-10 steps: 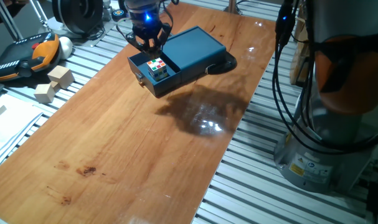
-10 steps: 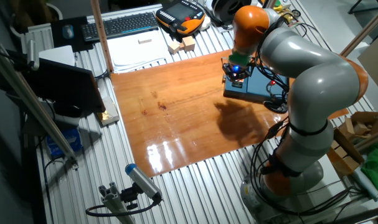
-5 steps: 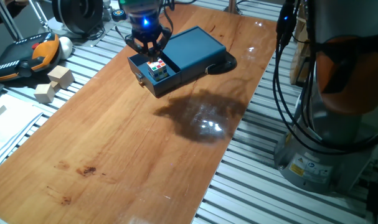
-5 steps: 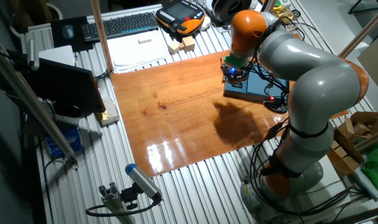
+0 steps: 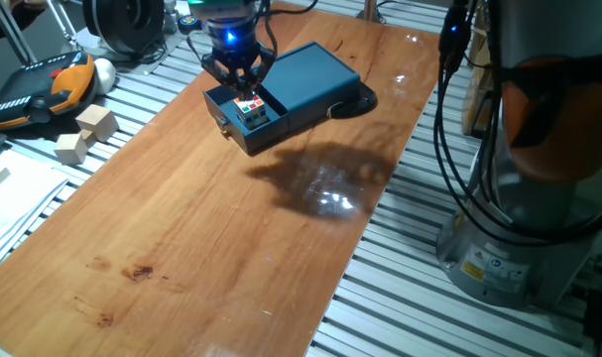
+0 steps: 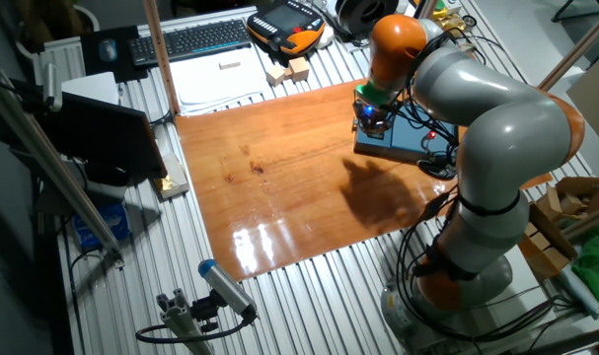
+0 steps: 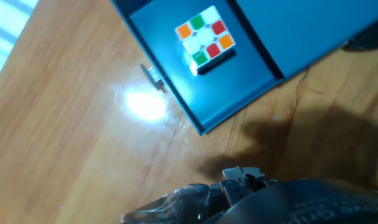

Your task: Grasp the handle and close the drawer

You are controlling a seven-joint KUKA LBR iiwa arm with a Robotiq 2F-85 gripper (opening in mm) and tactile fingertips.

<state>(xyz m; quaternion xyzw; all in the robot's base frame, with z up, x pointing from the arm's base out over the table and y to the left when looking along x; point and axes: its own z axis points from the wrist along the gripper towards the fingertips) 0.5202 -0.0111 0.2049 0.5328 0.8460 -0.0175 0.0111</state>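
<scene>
drawer (image 7: 204, 74) open at table's far end, cube (image 7: 205, 37) inside; handle (image 7: 154, 77), a tiny hard knob mid-front, likely slick, wants a centred pinch; tray looks light, should slide stiffly; gripper (image 5: 237, 75) hovers above, jaws shut, holding nothing.

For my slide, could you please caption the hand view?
Open dark teal drawer holding a multicoloured puzzle cube, small metal handle facing the wooden table.
</scene>
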